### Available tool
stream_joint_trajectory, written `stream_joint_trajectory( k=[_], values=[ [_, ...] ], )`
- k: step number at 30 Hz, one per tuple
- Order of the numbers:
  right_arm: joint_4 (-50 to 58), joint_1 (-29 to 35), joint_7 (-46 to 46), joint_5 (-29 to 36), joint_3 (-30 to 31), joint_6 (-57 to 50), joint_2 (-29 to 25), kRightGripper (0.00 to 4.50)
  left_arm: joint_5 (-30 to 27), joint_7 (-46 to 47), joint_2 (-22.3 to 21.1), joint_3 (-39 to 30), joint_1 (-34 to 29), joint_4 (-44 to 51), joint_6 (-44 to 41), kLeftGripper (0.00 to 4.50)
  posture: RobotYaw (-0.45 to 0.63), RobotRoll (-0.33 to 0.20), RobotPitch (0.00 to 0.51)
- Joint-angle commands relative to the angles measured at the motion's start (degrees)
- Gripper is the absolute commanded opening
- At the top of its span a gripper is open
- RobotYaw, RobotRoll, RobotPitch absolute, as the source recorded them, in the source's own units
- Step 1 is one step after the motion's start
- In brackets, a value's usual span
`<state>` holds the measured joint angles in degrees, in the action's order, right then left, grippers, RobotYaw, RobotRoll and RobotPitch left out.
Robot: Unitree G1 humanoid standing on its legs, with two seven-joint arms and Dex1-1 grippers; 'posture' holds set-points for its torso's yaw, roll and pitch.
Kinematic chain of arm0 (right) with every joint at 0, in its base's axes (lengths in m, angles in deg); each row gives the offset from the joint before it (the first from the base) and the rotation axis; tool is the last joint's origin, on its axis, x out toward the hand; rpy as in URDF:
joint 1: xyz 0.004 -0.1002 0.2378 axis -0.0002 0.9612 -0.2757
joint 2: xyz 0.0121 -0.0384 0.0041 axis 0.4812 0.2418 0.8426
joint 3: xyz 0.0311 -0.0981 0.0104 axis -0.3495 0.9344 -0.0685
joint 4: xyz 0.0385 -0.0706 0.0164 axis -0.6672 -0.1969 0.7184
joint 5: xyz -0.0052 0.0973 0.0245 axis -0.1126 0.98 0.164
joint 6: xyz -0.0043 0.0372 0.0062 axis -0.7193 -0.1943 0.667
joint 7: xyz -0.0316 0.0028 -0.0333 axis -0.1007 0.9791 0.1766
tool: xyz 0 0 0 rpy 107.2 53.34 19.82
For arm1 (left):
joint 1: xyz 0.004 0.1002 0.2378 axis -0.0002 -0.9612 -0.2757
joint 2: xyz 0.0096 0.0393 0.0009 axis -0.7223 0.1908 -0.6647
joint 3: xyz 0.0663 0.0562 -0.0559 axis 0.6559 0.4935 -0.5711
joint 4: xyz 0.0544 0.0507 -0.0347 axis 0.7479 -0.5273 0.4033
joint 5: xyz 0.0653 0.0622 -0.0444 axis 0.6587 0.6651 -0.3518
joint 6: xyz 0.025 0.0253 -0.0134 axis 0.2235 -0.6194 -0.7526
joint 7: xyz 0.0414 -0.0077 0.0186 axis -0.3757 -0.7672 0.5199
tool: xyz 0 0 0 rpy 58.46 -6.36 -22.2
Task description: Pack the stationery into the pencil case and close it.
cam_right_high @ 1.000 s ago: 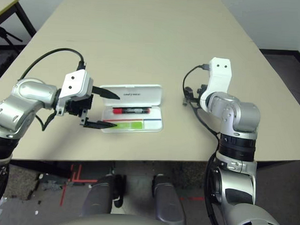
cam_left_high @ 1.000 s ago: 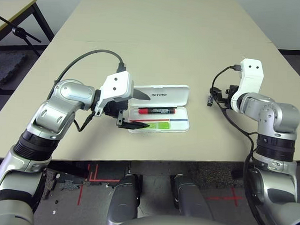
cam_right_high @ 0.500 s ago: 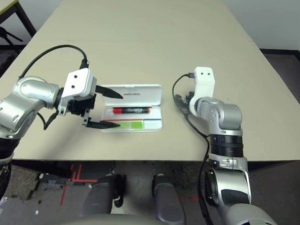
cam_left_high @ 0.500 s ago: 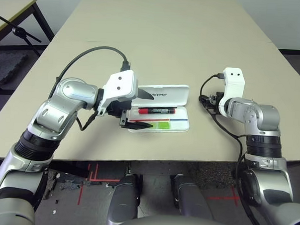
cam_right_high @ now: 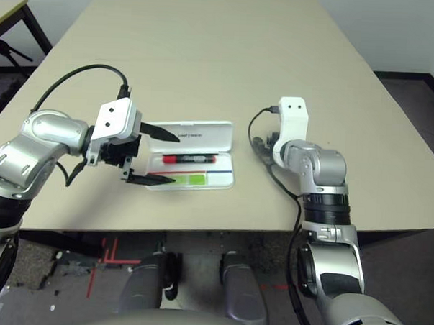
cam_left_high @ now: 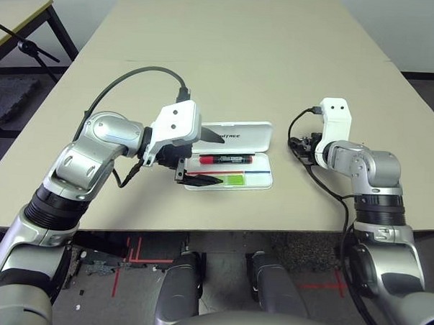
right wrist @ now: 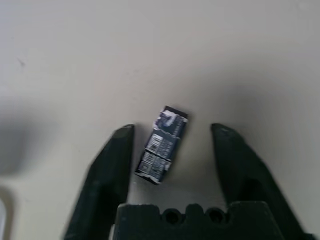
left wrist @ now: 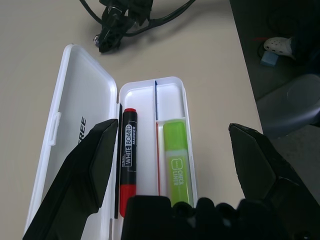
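I see the pencil case (cam_left_high: 235, 155) lying open on the beige table (cam_left_high: 229, 55), lid flat on the far side, tray toward the robot. In the tray lie the red marker (left wrist: 126, 159), nearest the hinge, and the light-green bar (left wrist: 176, 162) in the next compartment beyond a thin divider; they do not touch.

Left gripper (cam_left_high: 203, 158) hovers at the case's left end, pointing right along it. From its wrist view I read the fingers (left wrist: 87, 172) as spread wide, one over the lid and one past the tray's outer edge, grasping nothing.

Right gripper (right wrist: 172, 150) is down at the table, well to the right of the case. Between its fingers (right wrist: 112, 165) lies the small dark piece (right wrist: 162, 144), tilted, on the table surface. One end looks to be touching one finger, though I cannot be sure; a clear gap shows on the other side. Jaws partly apart, not clamped on it.
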<state>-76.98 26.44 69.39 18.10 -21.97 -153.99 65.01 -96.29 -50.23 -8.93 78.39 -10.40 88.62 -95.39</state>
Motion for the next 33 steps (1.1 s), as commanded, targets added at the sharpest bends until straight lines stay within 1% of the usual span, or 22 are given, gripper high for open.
stream_joint_trajectory(
  k=[1,4,5,9,13,20,23,26,29,33],
  values=[
    [0.9,2.4,-1.6,0.7,0.1,-2.1,-0.8,1.6,0.7,-0.6,0.1,1.1,-0.3,-1.1,1.0,4.5,-0.11,0.0,0.113],
    [1.6,2.7,-2.4,0.6,0.1,-2.0,-1.7,0.51,0.8,-0.7,0.2,1.3,-0.4,-1.6,1.6,4.5,-0.11,0.0,0.112],
    [1.8,2.8,-2.8,0.5,0.3,-1.4,-2.0,0.35,0.9,-0.7,0.2,1.4,-0.4,-1.8,1.9,4.5,-0.11,0.0,0.112],
    [2.7,3.7,-7.6,-0.9,5.1,4.1,-6.4,0.35,1.0,-0.9,0.4,1.6,-0.3,-2.2,2.5,4.5,-0.11,0.0,0.115],
    [2.3,3.7,-16.1,-0.5,8.2,10.1,-12.5,0.35,0.9,-1.0,0.0,1.5,-0.6,-1.9,2.4,4.5,-0.11,0.0,0.118],
    [1.6,4.1,-35.5,-0.6,13.9,20.3,-24.5,0.35,0.8,-1.6,-0.9,1.2,-0.8,-1.7,2.1,4.5,-0.11,0.0,0.121],
    [1.9,4.4,-41.4,-0.7,15.2,23.6,-27.9,0.35,0.7,-1.8,-1.3,1.0,-0.8,-1.5,1.9,4.5,-0.11,0.0,0.125],
    [4.4,5.4,-50.8,0.7,16.2,28.0,-32.2,0.35,1.5,-2.1,-2.4,1.3,-0.7,-1.5,1.9,4.5,-0.1,0.0,0.126],
    [6.0,6.1,-57.1,1.9,16.3,31.1,-34.2,0.35,2.6,-2.2,-3.5,1.7,-0.7,-1.9,2.4,4.5,-0.1,0.0,0.126],
    [6.9,6.0,-62.0,3.9,15.6,33.7,-33.5,0.35,3.5,-2.5,-4.2,1.8,-0.8,-1.9,2.5,4.5,-0.1,0.0,0.125]
  ],
)
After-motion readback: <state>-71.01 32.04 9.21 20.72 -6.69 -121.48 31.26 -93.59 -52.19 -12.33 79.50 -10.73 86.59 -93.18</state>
